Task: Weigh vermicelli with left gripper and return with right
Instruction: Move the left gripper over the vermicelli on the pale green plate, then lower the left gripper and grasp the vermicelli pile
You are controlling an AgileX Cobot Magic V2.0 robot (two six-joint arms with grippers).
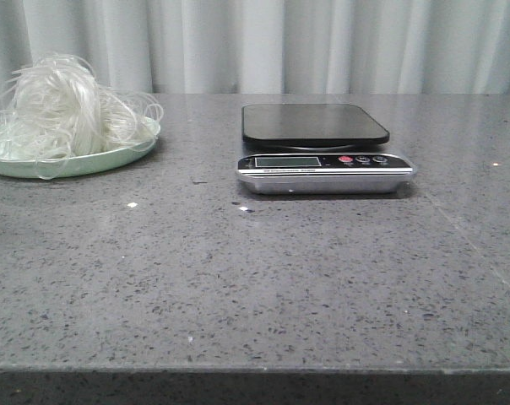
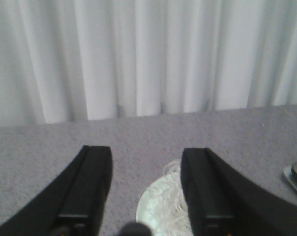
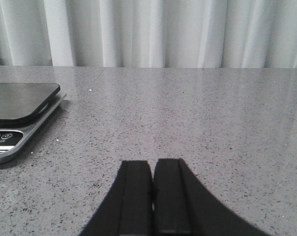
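Vermicelli (image 1: 56, 105) heaped roundish, no clear axis

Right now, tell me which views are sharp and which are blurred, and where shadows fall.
Front view: sharp, even soft light; the scale and plate cast faint shadows on the table. Left wrist view: soft throughout, the vermicelli and open left gripper blurred. Right wrist view: sharp on the countertop; the shut right gripper is slightly soft.

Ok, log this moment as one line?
stage: start | vermicelli: on plate | scale: bare | left gripper: open short of plate | right gripper: shut, empty
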